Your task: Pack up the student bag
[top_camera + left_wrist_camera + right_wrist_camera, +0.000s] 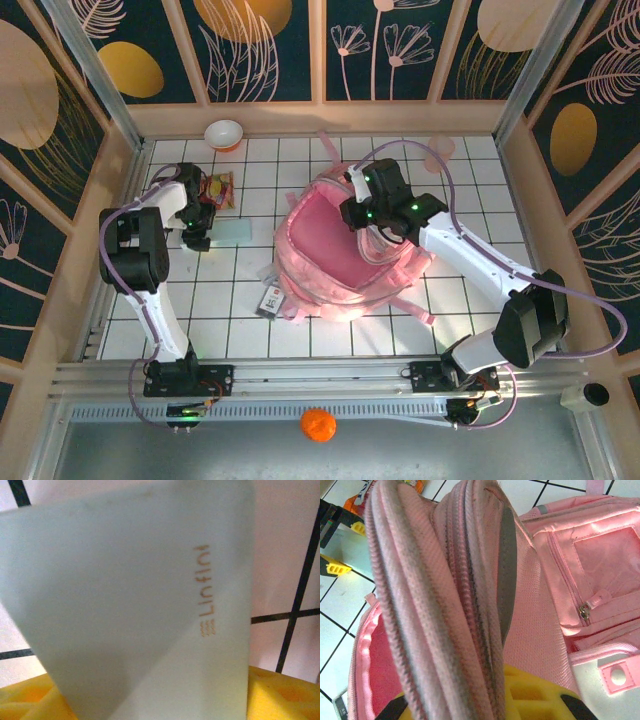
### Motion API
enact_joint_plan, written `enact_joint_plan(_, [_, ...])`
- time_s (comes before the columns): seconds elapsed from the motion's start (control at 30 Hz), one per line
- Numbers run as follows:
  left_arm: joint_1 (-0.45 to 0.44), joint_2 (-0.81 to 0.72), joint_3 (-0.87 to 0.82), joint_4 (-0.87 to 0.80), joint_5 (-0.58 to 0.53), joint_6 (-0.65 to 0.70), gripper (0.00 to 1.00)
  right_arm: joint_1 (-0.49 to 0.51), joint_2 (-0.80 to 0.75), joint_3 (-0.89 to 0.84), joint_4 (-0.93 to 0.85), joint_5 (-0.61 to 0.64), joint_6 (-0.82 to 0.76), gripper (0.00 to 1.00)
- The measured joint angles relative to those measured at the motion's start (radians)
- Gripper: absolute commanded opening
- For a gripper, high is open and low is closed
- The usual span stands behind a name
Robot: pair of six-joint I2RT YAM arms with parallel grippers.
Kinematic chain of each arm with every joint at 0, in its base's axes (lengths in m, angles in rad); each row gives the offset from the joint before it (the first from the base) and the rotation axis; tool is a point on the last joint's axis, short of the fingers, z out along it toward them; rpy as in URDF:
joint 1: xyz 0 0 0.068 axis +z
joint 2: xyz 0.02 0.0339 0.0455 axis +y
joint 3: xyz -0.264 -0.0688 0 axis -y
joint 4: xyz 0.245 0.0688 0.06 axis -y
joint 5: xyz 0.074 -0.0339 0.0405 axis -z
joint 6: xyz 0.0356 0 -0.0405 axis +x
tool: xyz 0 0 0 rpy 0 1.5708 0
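Overhead, the student bag, soft pink woven fabric gaping on a deeper pink lining, lies mid-table on the white tiled table. The left gripper hangs over a frosted pale sheet near the left edge. From the left wrist, that smooth sheet bears gold lettering I cannot read, above yellow pads; whether the pincer grips it I cannot tell. From the right wrist, the right gripper is clenched on the student bag's ribbed zip rim.

The student bag lies mid-table. Left of it lies a flat case, with a snack packet just behind that and a bowl at the far edge. A cup stands behind the bag, to the right. A small flat item touches the bag's near-left corner. A ball lies in front of the table.
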Motion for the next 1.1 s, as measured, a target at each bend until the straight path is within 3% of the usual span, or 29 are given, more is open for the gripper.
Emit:
enact_joint_plan(0.23, [0.0,-0.099,-0.097,0.024,0.025,0.001,0.63,0.0,0.003,0.001,0.0,-0.001,0.001,0.0])
enact_joint_plan(0.43, [-0.036,-0.28,-0.164,0.014,0.045,0.002,0.62,0.0,0.003,0.004,0.0,-0.009,0.012,0.0])
enact_joint_plan(0.77, [-0.218,-0.51,-0.166,-0.026,0.083,0.009,0.6,-0.056,0.003,0.035,-0.024,-0.097,0.038,0.0])
enact_joint_plan(0.9, [-0.288,-0.526,-0.073,-0.076,0.06,0.044,0.6,-0.078,0.003,0.04,-0.03,-0.137,0.045,0.0])
enact_joint_plan(1.1, [-0.464,-0.486,0.088,-0.095,0.031,0.113,0.6,-0.114,0.016,0.077,-0.06,-0.183,0.045,0.0])
